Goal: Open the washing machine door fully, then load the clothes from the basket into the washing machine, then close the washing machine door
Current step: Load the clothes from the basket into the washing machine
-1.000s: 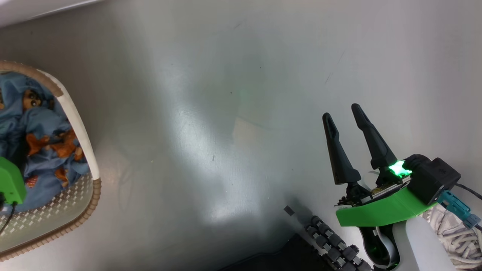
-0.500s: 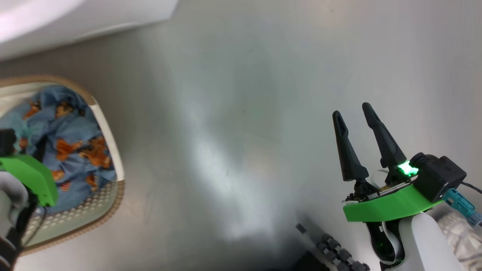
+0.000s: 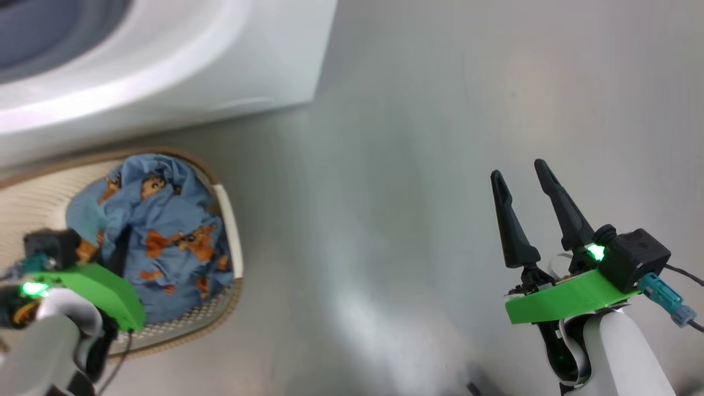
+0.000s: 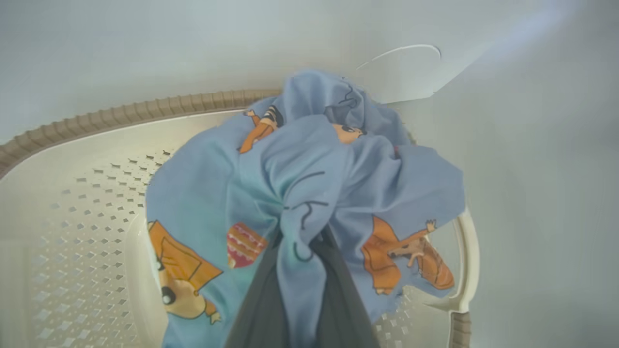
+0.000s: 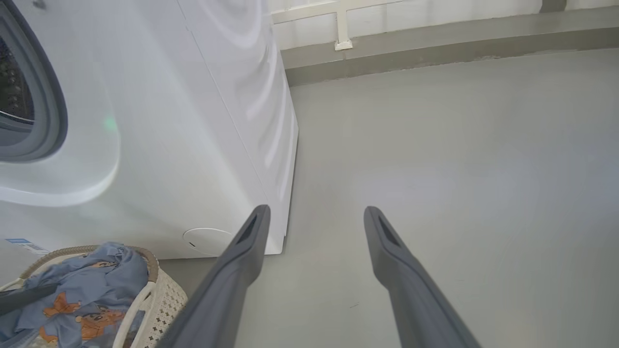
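Observation:
The basket (image 4: pixel 87 193), cream with a brown braided rim, stands on the floor against the washing machine (image 5: pixel 184 145). My left gripper (image 4: pixel 302 241) is shut on a bunch of the light blue bear-print clothes (image 4: pixel 271 183), which rise in a peak above the basket. The fabric hides its fingertips. In the head view the clothes (image 3: pixel 165 231) fill the basket (image 3: pixel 234 242) beside my left wrist's green mount (image 3: pixel 99 294). My right gripper (image 3: pixel 520 171) hangs open over bare floor, far right of the basket. The washing machine door is out of view; the drum mouth's grey ring (image 5: pixel 53 111) shows uncovered.
The washing machine's white front (image 3: pixel 165 71) fills the head view's top left, and the right wrist view shows its round flap (image 5: pixel 208 240) and blue label (image 5: pixel 19 240) low by the basket. Grey floor (image 3: pixel 412 192) stretches to the right, up to a wall base (image 5: pixel 435 43).
The head camera has swung, bringing the washing machine and more of the basket into view. My left gripper has shut on the blue clothes. The right gripper stays open.

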